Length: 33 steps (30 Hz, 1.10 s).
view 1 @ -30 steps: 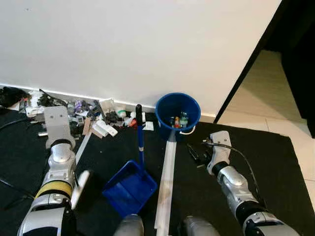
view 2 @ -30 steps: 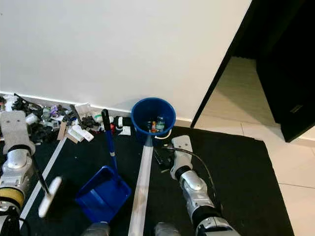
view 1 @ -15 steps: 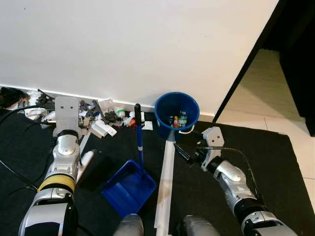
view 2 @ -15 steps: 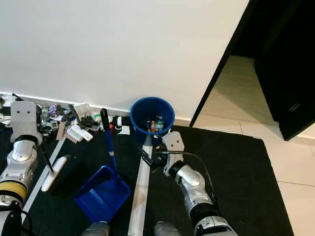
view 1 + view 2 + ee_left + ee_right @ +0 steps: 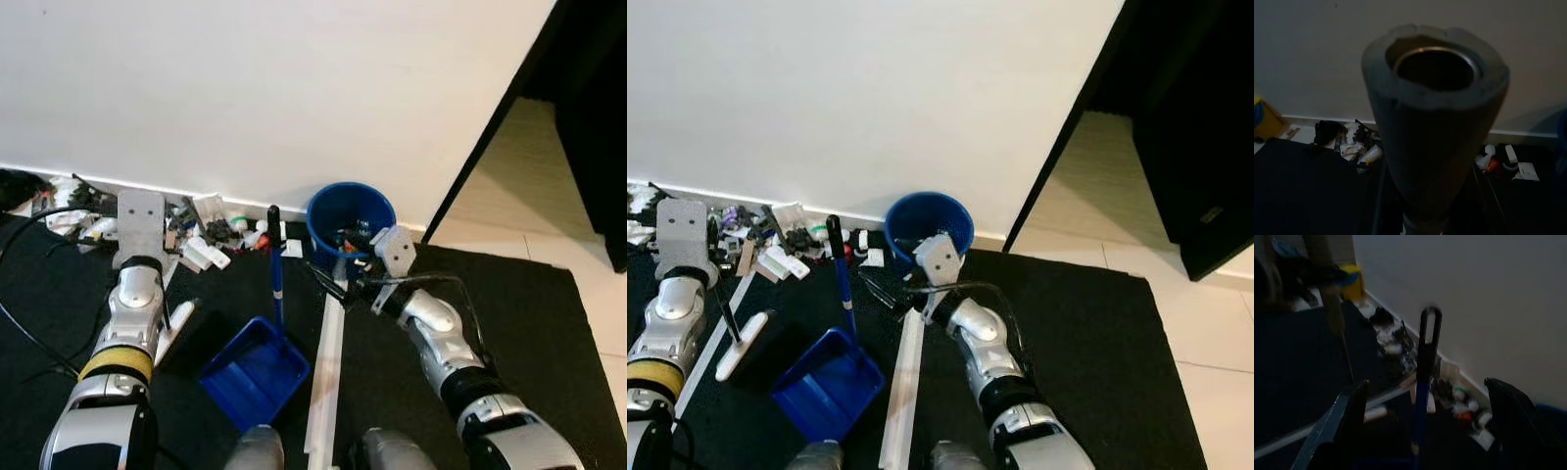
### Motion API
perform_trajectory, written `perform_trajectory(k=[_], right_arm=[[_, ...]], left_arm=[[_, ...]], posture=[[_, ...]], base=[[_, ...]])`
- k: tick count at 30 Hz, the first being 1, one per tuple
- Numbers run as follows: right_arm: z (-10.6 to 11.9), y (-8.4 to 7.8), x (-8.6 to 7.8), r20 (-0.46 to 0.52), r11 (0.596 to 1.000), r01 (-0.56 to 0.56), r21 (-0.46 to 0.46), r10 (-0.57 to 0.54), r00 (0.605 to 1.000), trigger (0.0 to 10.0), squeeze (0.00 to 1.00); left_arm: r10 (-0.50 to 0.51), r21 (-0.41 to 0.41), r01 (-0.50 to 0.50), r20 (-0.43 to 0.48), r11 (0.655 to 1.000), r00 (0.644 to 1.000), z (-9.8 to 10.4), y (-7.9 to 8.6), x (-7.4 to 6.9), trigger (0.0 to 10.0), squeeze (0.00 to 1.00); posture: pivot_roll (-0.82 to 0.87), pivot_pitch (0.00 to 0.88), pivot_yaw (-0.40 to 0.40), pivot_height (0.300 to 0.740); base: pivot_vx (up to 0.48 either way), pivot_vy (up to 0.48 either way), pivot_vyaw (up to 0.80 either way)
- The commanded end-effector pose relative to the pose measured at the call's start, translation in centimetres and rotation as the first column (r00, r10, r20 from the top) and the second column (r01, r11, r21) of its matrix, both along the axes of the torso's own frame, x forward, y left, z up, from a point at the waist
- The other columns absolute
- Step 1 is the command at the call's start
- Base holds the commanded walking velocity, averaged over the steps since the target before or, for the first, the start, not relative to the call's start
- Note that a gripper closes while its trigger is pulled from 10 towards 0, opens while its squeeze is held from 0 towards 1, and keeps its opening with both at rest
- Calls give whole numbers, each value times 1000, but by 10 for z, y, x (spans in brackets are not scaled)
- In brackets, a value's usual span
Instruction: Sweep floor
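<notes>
A blue dustpan [image 5: 253,372] rests on the black mat [image 5: 509,323], its blue handle [image 5: 277,269] upright with a black looped top. My right gripper [image 5: 318,275] reaches toward that handle from the bucket side, open. In the right wrist view its fingers [image 5: 1337,426] stand on either side of the handle top [image 5: 1429,328], apart from it. My left gripper [image 5: 162,305] is shut on a hand brush, whose white head [image 5: 180,321] lies on the mat near a pile of litter [image 5: 201,240] along the wall. The brush's grey handle end [image 5: 1435,117] looms in the left wrist view.
A blue bucket [image 5: 323,220] holding small items stands against the white wall. A long white strip [image 5: 328,372] lies on the mat beside the dustpan. Black cables [image 5: 29,333] trail at the far left. A dark doorway [image 5: 578,117] and tiled floor lie to the right.
My right gripper swung left from the mat beside the bucket to the dustpan handle. My left arm drew the brush head farther from me, toward the litter at the wall.
</notes>
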State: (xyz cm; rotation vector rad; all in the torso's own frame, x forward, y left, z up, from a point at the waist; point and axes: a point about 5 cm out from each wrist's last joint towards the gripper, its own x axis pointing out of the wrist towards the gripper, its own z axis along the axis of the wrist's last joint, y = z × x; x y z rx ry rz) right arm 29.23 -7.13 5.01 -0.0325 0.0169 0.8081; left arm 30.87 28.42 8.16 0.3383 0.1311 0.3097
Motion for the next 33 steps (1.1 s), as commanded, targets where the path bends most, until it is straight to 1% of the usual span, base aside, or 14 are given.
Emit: perform_trajectory(k=[1, 3, 4, 5, 6, 7, 9, 16, 18, 25, 28, 29, 31, 33], right_arm=[[-11, -17, 4, -73, 992, 119, -46, -123, 990, 10000, 0], [-15, -29, 5, -116, 976, 217, -28, -219, 969, 10000, 0], [-15, -29, 5, -116, 976, 217, -28, -219, 969, 10000, 0], [-19, -44, 6, -153, 943, 332, -5, -329, 932, 10000, 0], [-19, -44, 6, -153, 943, 332, -5, -329, 932, 10000, 0], [-22, -52, 5, -164, 924, 382, -4, -377, 912, 10000, 0], [-25, -60, 3, -172, 907, 422, -8, -417, 893, 10000, 0], [-29, -65, -2, -159, 899, 437, -19, -434, 887, 10000, 0], [-30, -66, -2, -169, 892, 451, -21, -447, 878, 10000, 0], [-35, -63, -6, -190, 888, 458, -32, -455, 870, 10000, 0], [-37, -63, -8, -196, 892, 451, -37, -449, 872, 10000, 0], [-38, -62, -9, -193, 897, 440, -48, -441, 877, 10000, 0], [-39, -59, -11, -170, 913, 400, -78, -408, 897, 10000, 0], [-40, -58, -12, -179, 916, 393, -83, -402, 898, 10000, 0]], left_arm=[[2, -20, -3, -31, 1000, 1000, -1, -1, 3, 10000, 0], [-13, -12, 12, -40, 1000, 999, -2, -3, 3, 10000, 0], [-13, -12, 12, -40, 1000, 999, -2, -3, 3, 10000, 0], [-31, 6, 31, -46, 999, 998, -2, -5, 3, 10000, 0], [-31, 6, 31, -46, 999, 998, -2, -5, 3, 10000, 0], [-46, 12, 46, -43, 999, 998, -2, -7, 3, 10000, 0], [-63, 17, 64, -33, 998, 997, -1, -10, 3, 10000, 0], [-84, 23, 85, -35, 996, 996, -1, -16, 6, 10000, 0], [-92, -34, 91, -29, 995, 995, -1, -19, 7, 10000, 0], [-112, -18, 111, -49, 994, 992, -3, -19, 4, 10000, 0], [-116, -39, 114, -46, 993, 992, -4, -20, 3, 10000, 0], [-118, -56, 116, -43, 992, 992, -4, -21, 2, 10000, 0], [-142, -37, 140, -53, 989, 989, -5, -24, 1, 10000, 0], [-152, -28, 151, -71, 988, 986, -7, -25, 0, 10000, 0]], posture=[[155, 0, -109, 740], [156, 0, -109, 740], [156, 0, -109, 740], [157, 0, -109, 740], [157, 0, -109, 740], [157, 0, -106, 740], [155, 0, -103, 740], [146, 0, -89, 740], [148, 0, -89, 740], [154, 0, -92, 740], [158, 0, -97, 740], [159, 0, -98, 740], [160, 0, -100, 740], [160, 0, -100, 740]], base=[[0, 0, 0], [0, 0, 0], [0, 0, 0], [0, 0, 0], [0, 0, 0], [0, 0, 0], [0, 0, 0], [0, 480, 0], [0, 480, 0], [0, 0, 0], [0, 0, 0], [0, 0, 0], [0, 0, 0], [0, -296, 519]])
